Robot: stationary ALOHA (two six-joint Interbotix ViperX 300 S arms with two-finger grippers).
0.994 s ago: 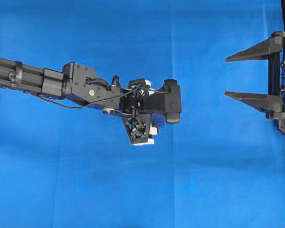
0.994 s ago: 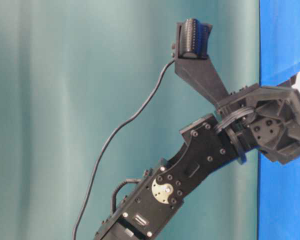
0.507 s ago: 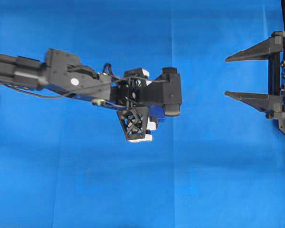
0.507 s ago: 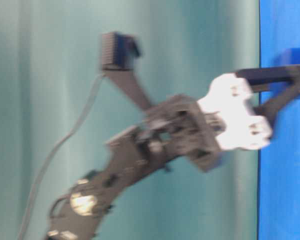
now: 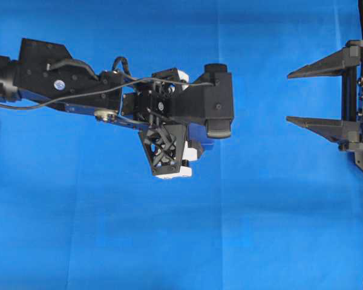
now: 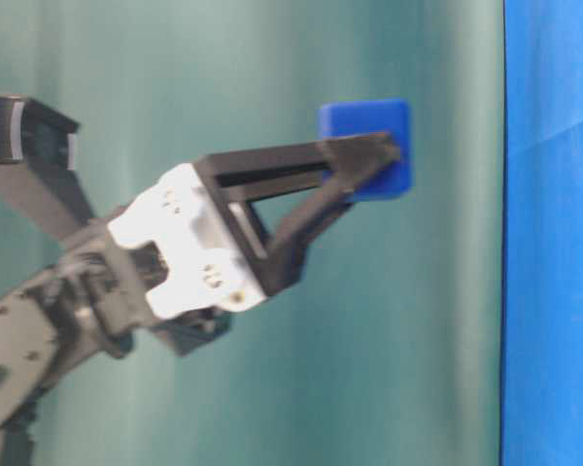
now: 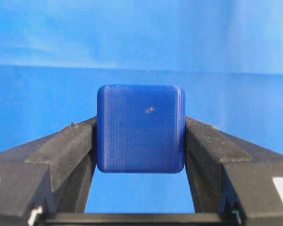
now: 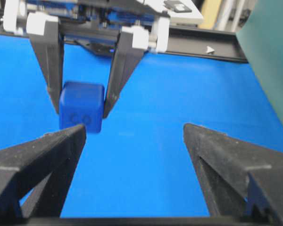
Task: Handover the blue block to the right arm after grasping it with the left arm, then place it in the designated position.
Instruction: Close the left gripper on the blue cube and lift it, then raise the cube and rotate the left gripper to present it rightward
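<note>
Block held left of the waiting right hand

Left hand (image 8: 82,106) grips the block (image 8: 81,112) at upper left; right hand (image 8: 132,134) gapes wide, nearer.

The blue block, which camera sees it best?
The left wrist view: the blue block fills the middle, sharp, clamped between the left gripper's fingers. The table-level view shows it blurred at the fingertips. The right wrist view shows it smaller, past the open right gripper. Overhead, the arm hides nearly all of it.
</note>
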